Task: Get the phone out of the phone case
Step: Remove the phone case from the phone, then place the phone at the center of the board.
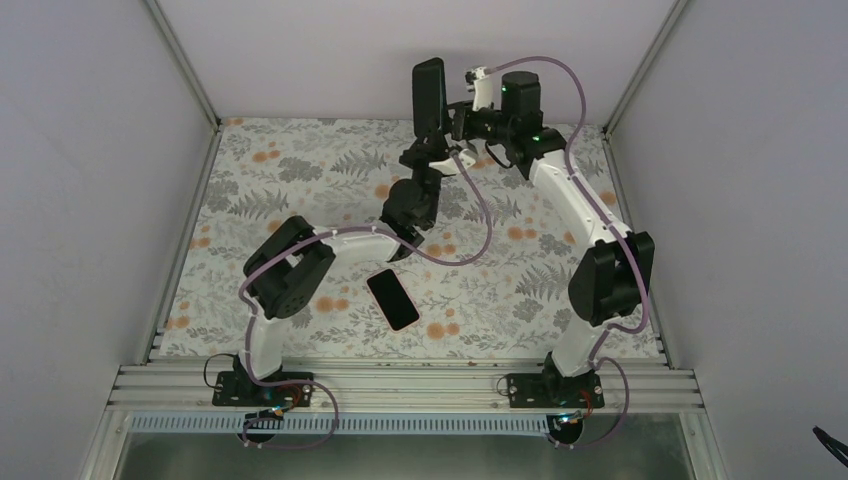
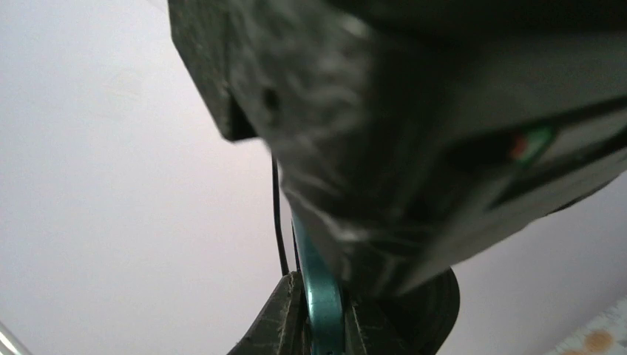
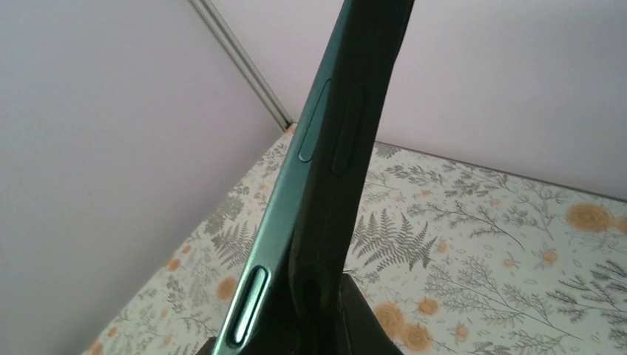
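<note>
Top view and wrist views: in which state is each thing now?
Phone: held upright in the air, partly out of its case.
Case: on the phone, one long edge peeled away.
Left claw: shut on the phone.
Right claw: shut on the phone.
Other phone: lying flat, untouched.

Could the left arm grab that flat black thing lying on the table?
Probably not yet: nothing blocks the flat black thing, but the left gripper is shut on the raised phone.

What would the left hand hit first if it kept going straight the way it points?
Probably the right arm's wrist, looming just ahead of the left hand gripping the teal phone; depth is unclear.
</note>
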